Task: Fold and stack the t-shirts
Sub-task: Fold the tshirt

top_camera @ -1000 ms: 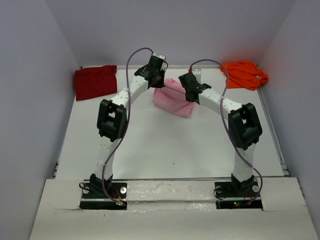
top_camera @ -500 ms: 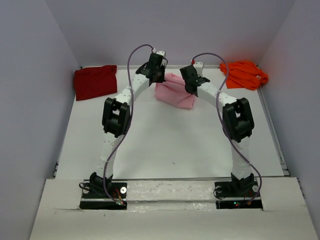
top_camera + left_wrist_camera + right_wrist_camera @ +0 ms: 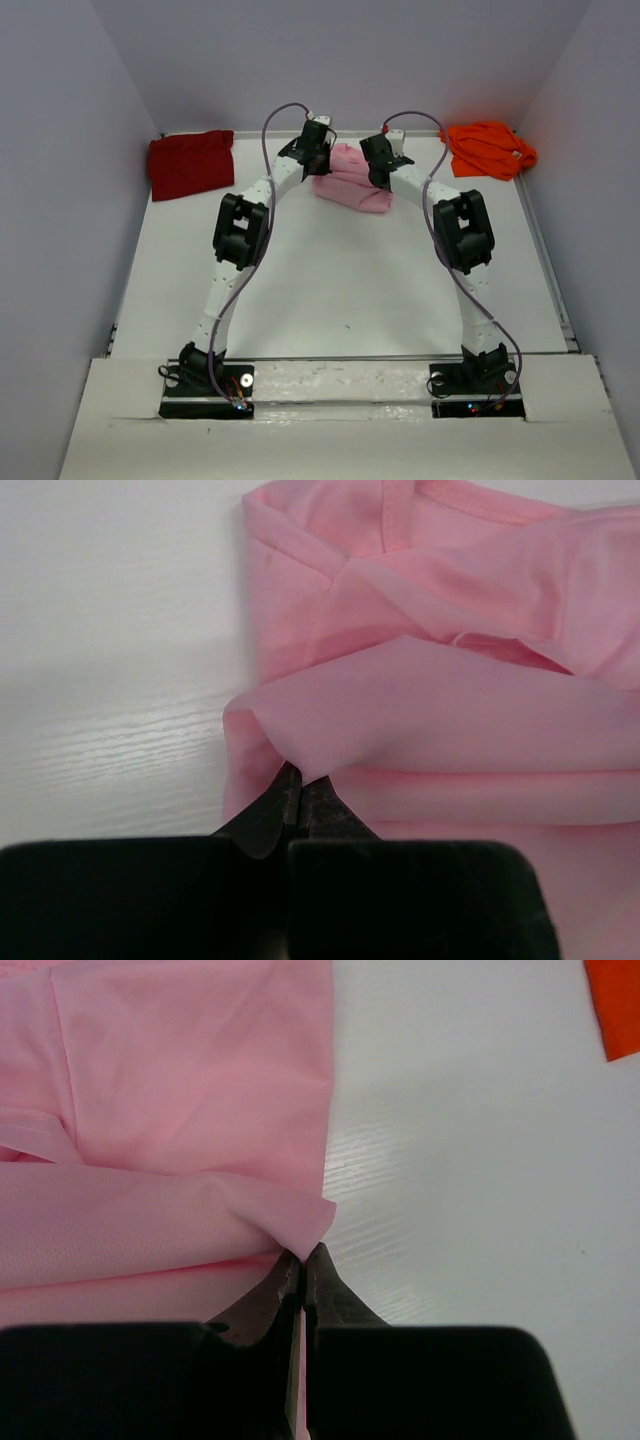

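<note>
The light pink t-shirt [image 3: 352, 180] lies partly folded at the back middle of the table. My left gripper [image 3: 318, 160] is shut on its left edge; in the left wrist view the pink t-shirt [image 3: 450, 700] is pinched at the gripper's tips [image 3: 298, 780]. My right gripper [image 3: 380, 168] is shut on its right edge; in the right wrist view the pink t-shirt [image 3: 180, 1110] is pinched at the gripper's tips [image 3: 303, 1258]. The dark red t-shirt [image 3: 190, 163] lies at the back left. The bright orange t-shirt [image 3: 488, 148] lies crumpled at the back right.
White walls close in the table [image 3: 330, 290] on the left, back and right. An orange corner [image 3: 615, 1005] shows at the top right of the right wrist view.
Both grippers have carried the pink shirt's near edge toward the back of the table, folding it over itself. The elbows are a little closer together now.
</note>
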Robot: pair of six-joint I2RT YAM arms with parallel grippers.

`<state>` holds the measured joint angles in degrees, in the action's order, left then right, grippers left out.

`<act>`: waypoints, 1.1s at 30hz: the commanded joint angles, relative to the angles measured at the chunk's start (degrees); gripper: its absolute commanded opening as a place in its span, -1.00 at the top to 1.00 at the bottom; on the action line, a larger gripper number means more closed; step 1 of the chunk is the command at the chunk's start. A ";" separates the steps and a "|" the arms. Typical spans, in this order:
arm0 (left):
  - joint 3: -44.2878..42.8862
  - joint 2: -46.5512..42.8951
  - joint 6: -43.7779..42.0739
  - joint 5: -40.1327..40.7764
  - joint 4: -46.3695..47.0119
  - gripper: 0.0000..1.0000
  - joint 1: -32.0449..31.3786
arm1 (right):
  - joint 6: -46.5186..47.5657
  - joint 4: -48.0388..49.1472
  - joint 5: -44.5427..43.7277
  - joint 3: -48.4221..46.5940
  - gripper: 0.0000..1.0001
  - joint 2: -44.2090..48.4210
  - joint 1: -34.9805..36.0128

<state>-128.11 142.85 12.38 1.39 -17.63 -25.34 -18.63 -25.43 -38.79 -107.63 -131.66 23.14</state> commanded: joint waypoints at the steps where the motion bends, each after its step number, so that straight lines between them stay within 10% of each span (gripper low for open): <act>1: -2.49 1.82 -0.52 4.94 -0.48 1.00 3.02 | 1.85 -2.08 -3.06 -1.70 1.00 -2.55 -2.48; 6: -4.68 5.07 -0.43 4.32 -3.02 1.00 3.46 | 1.93 -2.60 -0.86 -2.49 1.00 -4.66 -2.48; 10: -1.73 3.50 -0.34 5.29 -1.98 0.23 3.55 | 1.15 -2.69 1.43 -2.32 0.02 -3.70 -2.48; 13: 7.57 -3.87 -0.51 7.57 5.30 0.03 3.46 | 1.14 -2.69 2.92 -1.70 -0.20 -1.25 -2.48; 33: 20.63 -18.75 -0.78 7.75 10.60 -0.10 -0.14 | 1.93 -2.17 5.92 4.98 -0.25 9.31 0.95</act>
<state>-107.94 126.15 12.86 7.46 -7.77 -24.82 -17.67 -27.11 -31.46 -103.00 -125.82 23.42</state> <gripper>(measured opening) 0.550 0.624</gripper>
